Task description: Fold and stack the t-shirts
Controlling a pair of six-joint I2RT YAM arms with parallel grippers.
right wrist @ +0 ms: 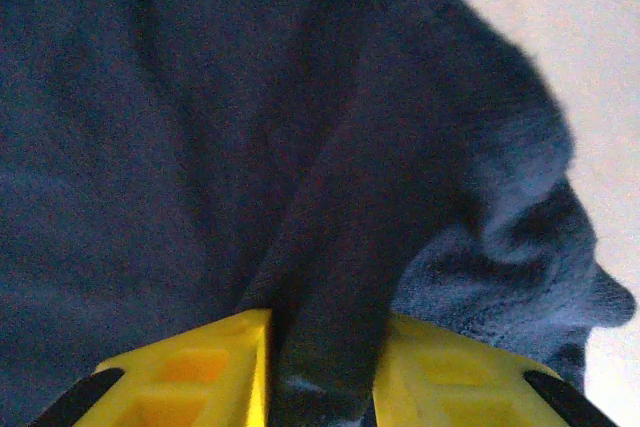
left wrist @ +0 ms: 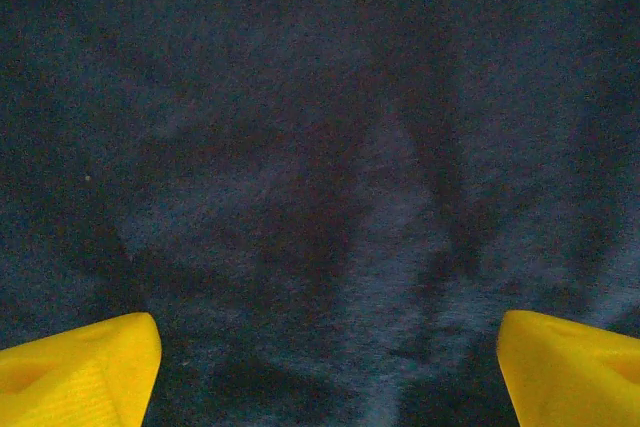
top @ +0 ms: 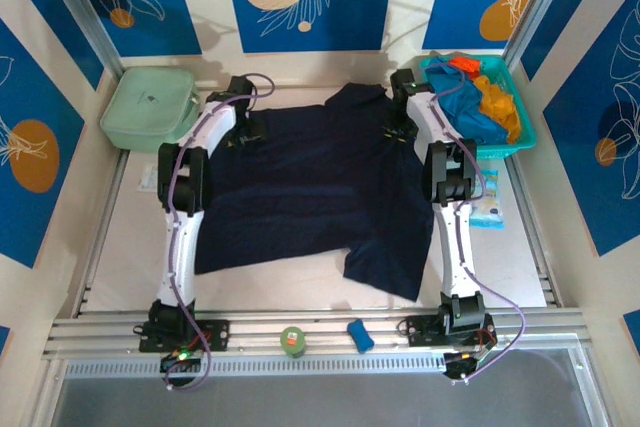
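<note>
We see the dark navy t-shirt [top: 300, 197] spread flat across the middle of the table [top: 125, 247]. At its far right edge, our right gripper [right wrist: 325, 367] pinches a raised fold of cloth, probably to start a fold. At the far left, our left gripper [left wrist: 320, 367] has its jaws spread over the fabric, ready to take the matching edge.
</note>
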